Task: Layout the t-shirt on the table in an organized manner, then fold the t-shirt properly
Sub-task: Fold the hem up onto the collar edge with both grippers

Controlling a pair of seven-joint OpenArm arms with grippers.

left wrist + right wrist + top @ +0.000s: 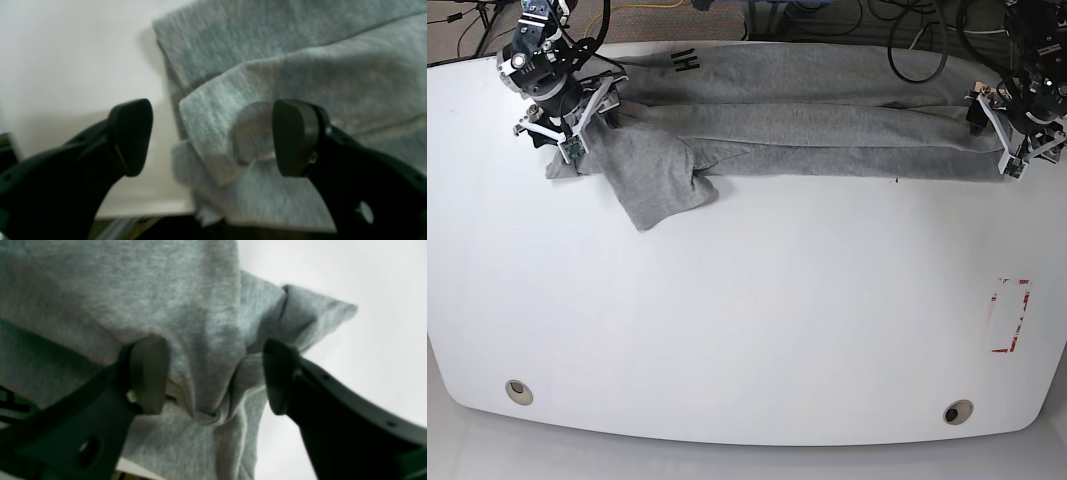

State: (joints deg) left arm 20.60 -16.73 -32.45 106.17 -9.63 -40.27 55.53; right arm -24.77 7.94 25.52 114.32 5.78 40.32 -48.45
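The heather-grey cotton t-shirt (pixel 787 125) lies folded lengthwise along the glossy white table's (pixel 747 320) far edge, lettering mostly hidden. Left gripper (pixel 213 138) and right gripper (pixel 215 376) gape, released, over blurred corners.

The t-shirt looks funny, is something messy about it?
Yes. The t-shirt lies folded in a long band along the far edge of the table, but one sleeve sticks out crookedly toward the middle. The cloth is also bunched between the open fingers of the right gripper.
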